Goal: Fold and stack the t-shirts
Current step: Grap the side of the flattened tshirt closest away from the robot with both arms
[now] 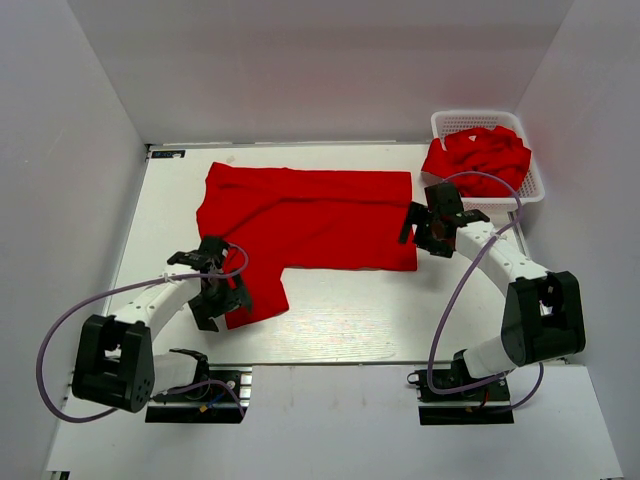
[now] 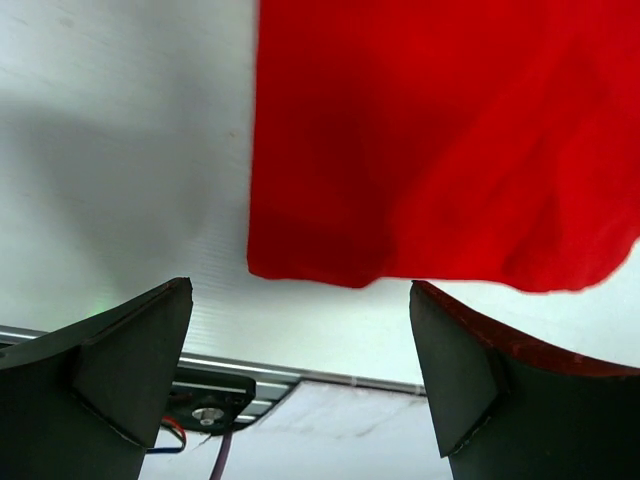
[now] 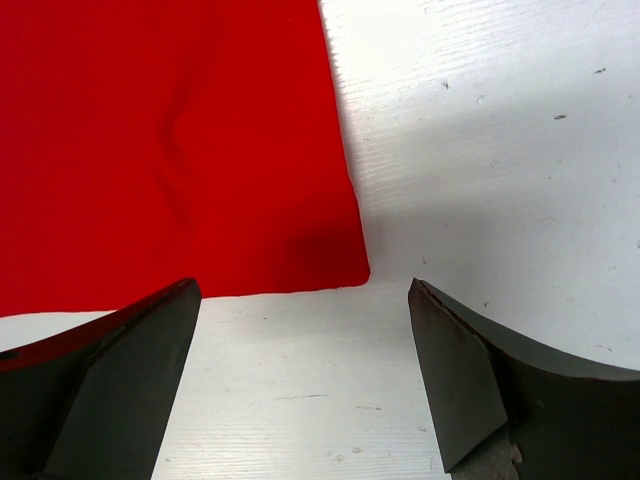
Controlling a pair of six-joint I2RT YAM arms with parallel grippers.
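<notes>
T-shirts, all plain bright red, lie in two places. A white lattice basket (image 1: 487, 121) stands at the far right corner of the worktop (image 1: 340, 315). A crumpled heap of t-shirts (image 1: 478, 155) fills it, bulging above the rim and drooping over its near left edge; how many are in the heap cannot be told.

The spread t-shirt (image 1: 310, 215) lies flat across the middle of the worktop. Its body runs left to right, with the straight hem at the right and one short sleeve (image 1: 255, 290) reaching toward the near edge at the left. The cloth is mostly smooth, with a few soft creases and no print.

The left claw (image 1: 220, 298) is at the left edge of that sleeve, its fingers (image 2: 130, 350) apart and holding nothing; the sleeve's end shows just beyond them. The right claw (image 1: 418, 230) is at the shirt's right end, its fingers (image 3: 480, 370) also apart and empty, with the near right corner of the hem between them in the wrist view.

The worktop is white and finely ribbed, with a few small specks. Plain pale walls (image 1: 330, 60) close it in at the left, far and right sides.
</notes>
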